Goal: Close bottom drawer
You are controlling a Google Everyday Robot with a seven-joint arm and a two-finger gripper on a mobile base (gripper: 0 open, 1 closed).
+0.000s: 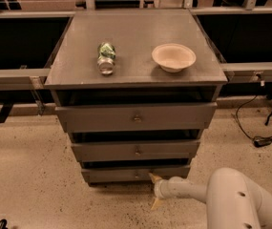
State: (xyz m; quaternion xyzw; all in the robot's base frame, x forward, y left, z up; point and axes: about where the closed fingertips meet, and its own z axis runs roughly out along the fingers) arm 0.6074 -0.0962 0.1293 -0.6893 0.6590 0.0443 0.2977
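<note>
Floor (pixel 26 175) is the biggest thing, pale and full of little dark specks; a grey metal cabinet (pixel 61 106) stands on it in the middle, with three drawers one under the other; its flat top is a grey counter (pixel 135 30). A fat white arm (pixel 235 199) comes in from the bottom right corner and reaches left, low down by the floor. The top drawer (pixel 97 118) has the tallest and widest front; the middle drawer (pixel 102 150) under it is smaller; the bottom drawer (pixel 111 174) is the lowest and thinnest, tucked in under the middle drawer with a thin dark gap above it; I cannot tell if it is pushed all the way in. A pale round bowl (pixel 173 56) sits upright on the right side of the counter; a can (pixel 106 57) with a green label lies on its side on the left side, well apart from the bowl. The end effector (pixel 153 191) is at the tip of the arm, just in front of the bottom drawer near the middle of its front; its two tan fingers (pixel 153 177) are spread wide, one pointing up and one down, and they hold nothing; the upper one is touching the drawer front or very nearly. A thin black cable (pixel 262 140) lies on the floor to the right of the cabinet; a tiny knob (pixel 136 118) sits in the middle of the top drawer front.
</note>
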